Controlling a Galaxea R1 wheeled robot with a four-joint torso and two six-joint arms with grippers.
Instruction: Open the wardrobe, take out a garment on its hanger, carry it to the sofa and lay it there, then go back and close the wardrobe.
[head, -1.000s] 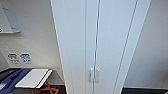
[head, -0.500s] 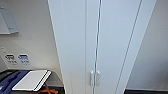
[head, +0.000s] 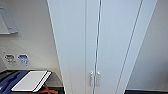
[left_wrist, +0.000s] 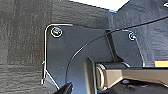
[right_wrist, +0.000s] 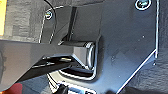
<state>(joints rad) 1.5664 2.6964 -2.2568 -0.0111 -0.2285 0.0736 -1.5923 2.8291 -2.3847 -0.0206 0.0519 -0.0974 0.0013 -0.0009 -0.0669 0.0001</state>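
Counting up: one wardrobe (head: 100, 37), two doors shut, two little handles (head: 94, 79) side by side. One white board (head: 30, 80) off to the side, two wall stickers (head: 17, 60).

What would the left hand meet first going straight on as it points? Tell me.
Likely my own dark base plate: it fills the middle of the left wrist view, above the floor, though depth is unclear.
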